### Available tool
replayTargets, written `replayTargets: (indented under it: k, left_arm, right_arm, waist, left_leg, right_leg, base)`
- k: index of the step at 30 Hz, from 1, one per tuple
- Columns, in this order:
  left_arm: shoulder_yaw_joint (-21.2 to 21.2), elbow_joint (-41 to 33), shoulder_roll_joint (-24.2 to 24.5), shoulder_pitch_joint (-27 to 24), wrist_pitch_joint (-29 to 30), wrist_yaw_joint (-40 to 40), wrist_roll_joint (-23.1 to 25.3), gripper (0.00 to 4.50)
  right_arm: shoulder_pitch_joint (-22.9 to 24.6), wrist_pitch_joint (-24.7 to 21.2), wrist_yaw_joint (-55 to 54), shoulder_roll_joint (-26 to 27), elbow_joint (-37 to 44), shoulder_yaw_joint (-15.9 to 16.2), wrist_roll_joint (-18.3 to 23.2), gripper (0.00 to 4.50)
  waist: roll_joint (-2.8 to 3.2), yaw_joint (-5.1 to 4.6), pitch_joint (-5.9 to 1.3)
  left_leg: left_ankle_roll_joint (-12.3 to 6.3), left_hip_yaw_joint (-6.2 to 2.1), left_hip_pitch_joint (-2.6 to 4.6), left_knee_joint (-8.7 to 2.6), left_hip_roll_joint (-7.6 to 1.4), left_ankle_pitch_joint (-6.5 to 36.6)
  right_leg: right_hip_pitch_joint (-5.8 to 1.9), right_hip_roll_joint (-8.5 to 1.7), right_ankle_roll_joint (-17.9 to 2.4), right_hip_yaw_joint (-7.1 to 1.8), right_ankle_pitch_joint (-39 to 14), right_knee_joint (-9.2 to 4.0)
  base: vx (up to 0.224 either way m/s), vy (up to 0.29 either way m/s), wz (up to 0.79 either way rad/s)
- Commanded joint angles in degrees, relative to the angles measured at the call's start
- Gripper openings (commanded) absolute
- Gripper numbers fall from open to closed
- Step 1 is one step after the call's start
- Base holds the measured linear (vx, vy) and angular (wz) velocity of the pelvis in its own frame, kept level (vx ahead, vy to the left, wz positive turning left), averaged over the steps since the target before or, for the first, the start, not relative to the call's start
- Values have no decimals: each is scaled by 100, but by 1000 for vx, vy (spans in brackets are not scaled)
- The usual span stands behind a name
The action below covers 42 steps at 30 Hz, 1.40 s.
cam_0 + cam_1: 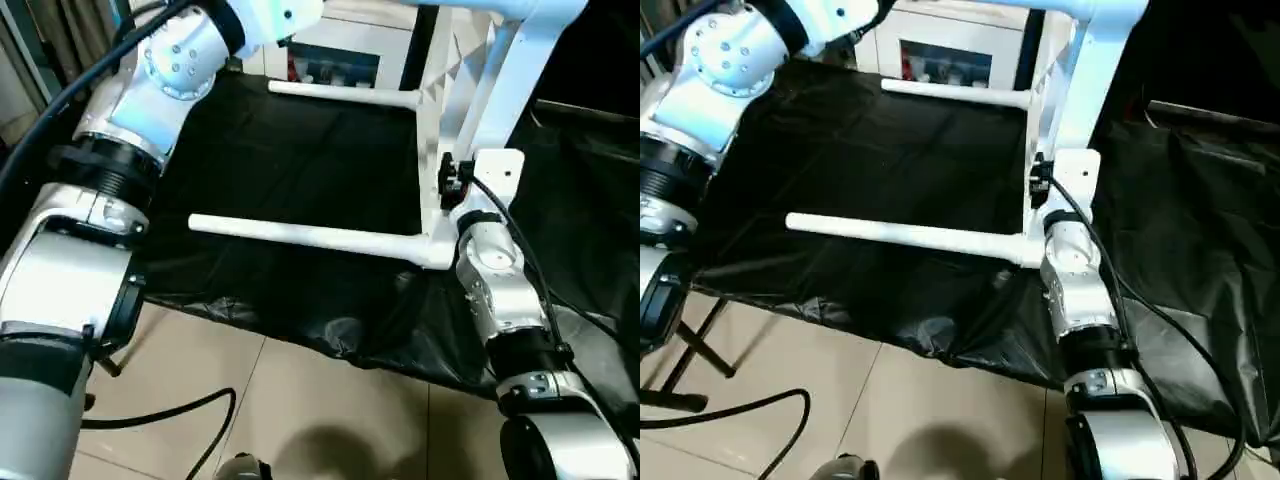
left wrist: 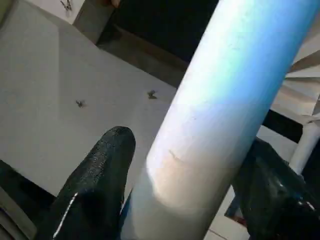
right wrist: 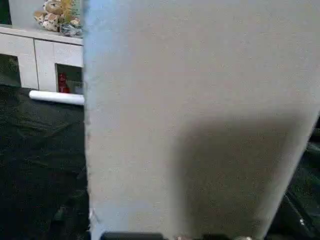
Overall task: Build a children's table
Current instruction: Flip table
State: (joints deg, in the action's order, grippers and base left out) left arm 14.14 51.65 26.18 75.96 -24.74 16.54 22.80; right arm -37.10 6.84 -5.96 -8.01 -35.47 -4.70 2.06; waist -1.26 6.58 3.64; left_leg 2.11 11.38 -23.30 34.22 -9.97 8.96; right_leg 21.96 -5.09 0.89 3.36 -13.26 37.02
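The children's table stands on its side on the black-covered work table [image 1: 300,160], its white tabletop [image 1: 432,150] upright and edge-on. Two white legs [image 1: 310,237] [image 1: 345,95] stick out level toward my left. The tabletop's near edge slants up at the top right. A white leg [image 2: 220,105] runs between my left gripper's [image 2: 190,140] two black fingers [image 2: 95,185]; a gap shows beside one fingertip, so it is open around the leg. My right gripper [image 1: 447,185] is against the tabletop's lower edge, and the white panel [image 3: 200,115] sits close before its camera.
A white glass-door cabinet [image 1: 340,55] stands behind the work table. The black cover [image 1: 330,330] hangs over the near edge above a tiled floor [image 1: 300,400]. A black cable [image 1: 170,412] lies on the floor. A plush toy [image 3: 52,17] sits on a low white unit.
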Motion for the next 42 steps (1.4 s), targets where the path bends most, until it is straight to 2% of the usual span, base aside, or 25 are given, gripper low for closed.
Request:
replayTargets:
  k: [1, 7, 11, 13, 14, 15, 16, 17, 18, 19, 20, 22, 24, 25, 26, 27, 28, 30, 31, 32, 33, 34, 36, 41, 42]
  left_arm:
    - [13, 89, -100, 135, -75, 75, -46, 278]
    - [-200, -10, -205, 31, -106, 366, -460, 254]
    - [-634, -509, -288, -235, 122, 624, -1148, 247]
    - [-950, -763, -344, -423, 312, 718, -1611, 246]
    - [-1049, -854, -343, -498, 384, 724, -1734, 246]
    - [-1188, -957, -361, -597, 484, 711, -1909, 246]
    - [-1374, -1091, -405, -729, 633, 676, -2120, 246]
    - [-1488, -1246, -386, -937, 767, 673, -2237, 246]
    - [-1555, -1350, -373, -1078, 854, 683, -2298, 246]
    - [-1589, -1415, -374, -1152, 903, 681, -2338, 246]
    - [-1662, -1553, -377, -1307, 1006, 677, -2423, 246]
    - [-2059, -2197, -507, -1923, 1526, 575, -2884, 246]
    - [-2188, -2400, -566, -2089, 1692, 560, -3030, 245]
    - [-2211, -2527, -572, -2238, 1776, 542, -3028, 245]
    - [-2211, -2527, -572, -2238, 1776, 542, -3028, 245]
    - [-2241, -2676, -596, -2399, 1889, 553, -3051, 245]
    - [-2247, -2841, -615, -2572, 1999, 574, -3066, 245]
    - [-2230, -3089, -610, -2787, 2144, 637, -3040, 243]
    - [-2205, -3138, -581, -2802, 2167, 687, -3022, 239]
    - [-2205, -3138, -581, -2802, 2167, 687, -3022, 239]
    - [-2207, -3241, -562, -2821, 2275, 714, -3025, 237]
    - [-2216, -3342, -539, -2835, 2414, 762, -3054, 236]
    - [-2195, -3276, -487, -2794, 2428, 817, -3039, 233]
    - [-2154, -3118, -409, -2688, 2422, 916, -2985, 224]
    - [-2136, -3075, -393, -2662, 2405, 923, -2960, 222]
  right_arm:
    - [-130, 199, 72, -56, -13, 77, -166, 198]
    - [-226, 271, 198, -347, 114, 108, -291, 197]
    - [-509, 165, 584, -846, 437, -32, -212, 197]
    - [-679, 102, 914, -1129, 588, -69, -140, 197]
    - [-747, 76, 1024, -1241, 622, -82, -127, 196]
    - [-822, 52, 1145, -1374, 652, -84, -131, 196]
    - [-909, 2, 1298, -1530, 694, -82, -109, 196]
    - [-1027, -66, 1466, -1732, 760, -92, -93, 196]
    - [-1102, -110, 1574, -1863, 803, -97, -76, 196]
    - [-1141, -137, 1632, -1917, 822, -103, -57, 196]
    - [-1221, -195, 1755, -2030, 862, -114, -15, 196]
    - [-1559, -384, 2204, -2469, 966, -131, 63, 195]
    - [-1655, -446, 2338, -2577, 982, -135, 87, 194]
    - [-1735, -512, 2511, -2642, 1001, -152, 184, 194]
    - [-1735, -512, 2511, -2642, 1001, -152, 184, 194]
    - [-1798, -690, 2807, -2722, 1067, -118, 290, 246]
    - [-1837, -920, 3127, -2832, 1158, -25, 330, 246]
    - [-1850, -1278, 3677, -2995, 1346, 186, 368, 266]
    - [-1830, -1385, 3837, -3014, 1445, 241, 428, 278]
    - [-1830, -1385, 3837, -3014, 1445, 241, 428, 288]
    - [-1811, -1493, 3957, -3014, 1539, 260, 520, 294]
    - [-1788, -1577, 4071, -3025, 1639, 289, 567, 299]
    - [-1735, -1635, 4227, -3039, 1753, 306, 627, 317]
    - [-1479, -1751, 4692, -3121, 2197, 227, 918, 351]
    - [-1432, -1755, 4768, -3143, 2265, 206, 977, 360]
  waist:
    - [92, 50, -475]
    - [92, 91, -470]
    - [77, 157, -485]
    - [53, 195, -557]
    - [27, 187, -562]
    - [57, 220, -570]
    - [57, 220, -570]
    - [20, 221, -566]
    - [20, 221, -566]
    - [49, 239, -551]
    - [4, 225, -545]
    - [-59, 216, -502]
    - [1, 217, -474]
    - [-44, 194, -456]
    - [-33, 196, -435]
    - [-9, 205, -428]
    - [-29, 185, -400]
    - [-25, 153, -378]
    - [-57, 157, -359]
    - [-38, 161, -337]
    - [-36, 140, -310]
    - [-46, 123, -303]
    - [-87, 116, -333]
    - [-40, 120, -344]
    - [-57, 122, -340]
  left_leg:
    - [45, -192, 226, -364, -312, 1011]
    - [-5, -181, 219, -350, -305, 968]
    - [-215, -157, 189, -301, -295, 641]
    - [-546, -126, 129, -192, -243, 85]
    - [-683, -115, 95, -164, -220, -115]
    - [-945, -95, 32, -99, -175, -407]
    - [-945, -95, 32, -99, -175, -407]
    - [-1068, -79, 3, -66, -162, -435]
    - [-1078, -87, -14, -57, -168, -436]
    - [-1103, -89, -8, -60, -185, -373]
    - [-1104, -73, 6, -64, -197, -296]
    - [-1036, -80, 14, -98, -247, -35]
    - [-952, -92, 27, -115, -278, 156]
    - [-860, -77, 60, -131, -293, 316]
    - [-807, -88, 63, -143, -294, 435]
    - [-734, -90, 88, -160, -304, 567]
    - [-515, -108, 131, -206, -347, 915]
    - [-264, -140, 167, -275, -369, 1292]
    - [-122, -141, 203, -314, -375, 1536]
    - [-21, -136, 252, -325, -371, 1775]
    - [207, -147, 313, -346, -360, 2255]
    - [413, -193, 352, -379, -363, 2675]
    - [506, -224, 337, -423, -362, 2675]
    - [511, -224, 342, -456, -362, 2547]
    - [513, -219, 356, -452, -360, 2602]
  right_leg:
    - [-231, -392, -1429, -236, 741, -337]
    - [-247, -401, -1478, -238, 743, -335]
    - [-272, -405, -1588, -233, 1034, -287]
    - [-303, -359, -1722, -220, 1627, -185]
    - [-299, -344, -1726, -219, 1882, -158]
    - [-262, -322, -1670, -211, 2244, -110]
    - [-262, -322, -1670, -211, 2244, -110]
    - [-245, -298, -1644, -200, 2236, -100]
    - [-253, -304, -1632, -196, 2207, -80]
    - [-214, -303, -1590, -185, 1964, -105]
    - [-202, -299, -1586, -187, 1814, -117]
    - [-203, -331, -1599, -177, 1011, -157]
    - [-157, -354, -1548, -187, 410, -221]
    - [-122, -331, -1507, -197, 118, -247]
    - [-115, -341, -1480, -199, -76, -267]
    - [-97, -352, -1427, -207, -295, -304]
    - [-86, -366, -1317, -215, -684, -351]
    - [-87, -360, -1195, -212, -997, -387]
    - [-64, -367, -1111, -225, -1217, -414]
    - [-18, -375, -1057, -241, -1465, -463]
    - [24, -402, -965, -260, -1928, -529]
    - [10, -423, -853, -250, -2290, -561]
    - [-33, -433, -744, -245, -2125, -562]
    - [-47, -433, -773, -257, -1671, -555]
    - [-32, -431, -781, -260, -1688, -563]
  base:
    - [0, 0, 0]
    - [0, 0, 0]
    - [0, 0, 0]
    - [0, 0, 0]
    - [0, 0, 0]
    - [0, 0, 0]
    - [0, 0, 0]
    - [0, 0, 0]
    - [0, 0, 0]
    - [0, 0, 0]
    - [0, 0, 0]
    - [0, 0, 0]
    - [0, 0, 0]
    - [0, 0, 0]
    - [0, 0, 0]
    - [0, 0, 0]
    - [0, 0, 0]
    - [0, 0, 0]
    - [0, 0, 0]
    - [0, 0, 0]
    - [0, 0, 0]
    - [0, 0, 0]
    - [-27, 9, 0]
    - [0, 0, 0]
    - [0, 0, 0]
